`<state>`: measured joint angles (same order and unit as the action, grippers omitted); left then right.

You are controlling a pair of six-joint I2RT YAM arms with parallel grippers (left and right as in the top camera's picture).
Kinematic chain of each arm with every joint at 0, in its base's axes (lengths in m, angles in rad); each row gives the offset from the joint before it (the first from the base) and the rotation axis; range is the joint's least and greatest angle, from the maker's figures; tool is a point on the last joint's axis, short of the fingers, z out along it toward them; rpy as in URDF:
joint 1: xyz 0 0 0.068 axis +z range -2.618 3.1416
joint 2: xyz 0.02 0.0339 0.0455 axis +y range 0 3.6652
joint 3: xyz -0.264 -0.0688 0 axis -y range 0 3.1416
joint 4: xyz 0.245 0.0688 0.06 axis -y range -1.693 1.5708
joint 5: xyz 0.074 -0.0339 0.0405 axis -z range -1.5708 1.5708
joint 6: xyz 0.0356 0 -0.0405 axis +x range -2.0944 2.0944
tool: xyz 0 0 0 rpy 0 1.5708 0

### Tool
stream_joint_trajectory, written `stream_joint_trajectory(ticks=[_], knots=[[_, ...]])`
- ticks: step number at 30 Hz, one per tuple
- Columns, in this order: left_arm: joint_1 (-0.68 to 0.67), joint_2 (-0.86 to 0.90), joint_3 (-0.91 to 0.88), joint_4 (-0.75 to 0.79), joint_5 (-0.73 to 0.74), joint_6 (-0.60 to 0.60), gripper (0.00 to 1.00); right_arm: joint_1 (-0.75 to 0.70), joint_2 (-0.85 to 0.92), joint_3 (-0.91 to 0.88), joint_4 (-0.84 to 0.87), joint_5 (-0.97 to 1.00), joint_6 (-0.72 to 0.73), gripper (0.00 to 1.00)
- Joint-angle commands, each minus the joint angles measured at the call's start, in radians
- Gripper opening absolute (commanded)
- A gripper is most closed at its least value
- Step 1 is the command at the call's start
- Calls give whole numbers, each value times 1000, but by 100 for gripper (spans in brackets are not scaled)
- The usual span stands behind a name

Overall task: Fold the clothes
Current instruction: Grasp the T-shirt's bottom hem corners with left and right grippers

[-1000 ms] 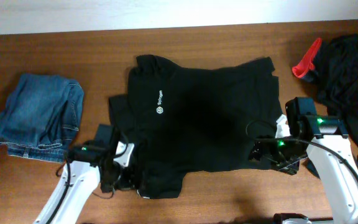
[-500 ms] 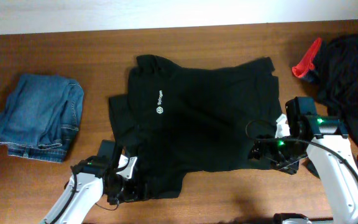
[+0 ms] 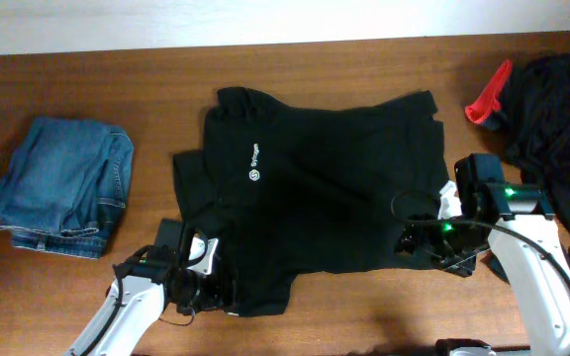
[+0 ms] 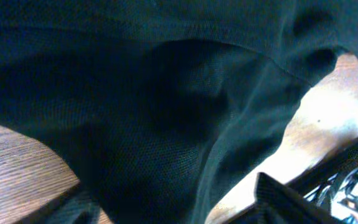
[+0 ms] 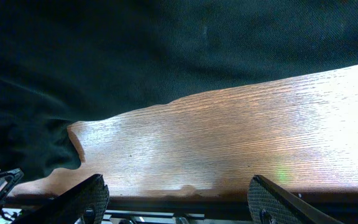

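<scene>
1. My left claw is spread wide. The shirt bulges between its fingers but is not pinched, as far as I can tell.
2. My right claw is wide open and empty over bare table, with the shirt's edge just beyond.
3. The shirt lies mid-table, long axis left to right (no bins anywhere). Jeans sit far left, well apart.

A large black short-sleeved shirt lay spread sideways across the middle of the tabletop, front up, with a small white chest logo toward its left side. Its lower left corner was rumpled. Well apart, at the right edge, a heap of black garments lay crumpled.
</scene>
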<state>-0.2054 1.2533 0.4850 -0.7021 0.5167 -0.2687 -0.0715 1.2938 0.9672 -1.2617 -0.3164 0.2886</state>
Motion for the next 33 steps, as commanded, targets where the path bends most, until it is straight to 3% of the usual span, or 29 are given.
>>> stream_joint_trajectory(ticks=[1,5,7,19,24,33], knots=[[0,-12,-9,-13,31,-11,59,-8,-18,-2,4,-10,5,77],[0,-12,-8,-66,68,-11,11,-8,-18,-2,5,-10,5,76],[0,-13,-8,-88,68,-11,1,-8,-18,-2,6,-10,5,77],[8,-164,160,-240,39,-11,1,-8,-18,-2,8,79,47,77],[10,-214,230,-298,-63,-12,0,-9,-18,-5,11,134,148,90],[10,-212,232,-313,-70,-11,1,-57,29,-150,140,124,297,93]])
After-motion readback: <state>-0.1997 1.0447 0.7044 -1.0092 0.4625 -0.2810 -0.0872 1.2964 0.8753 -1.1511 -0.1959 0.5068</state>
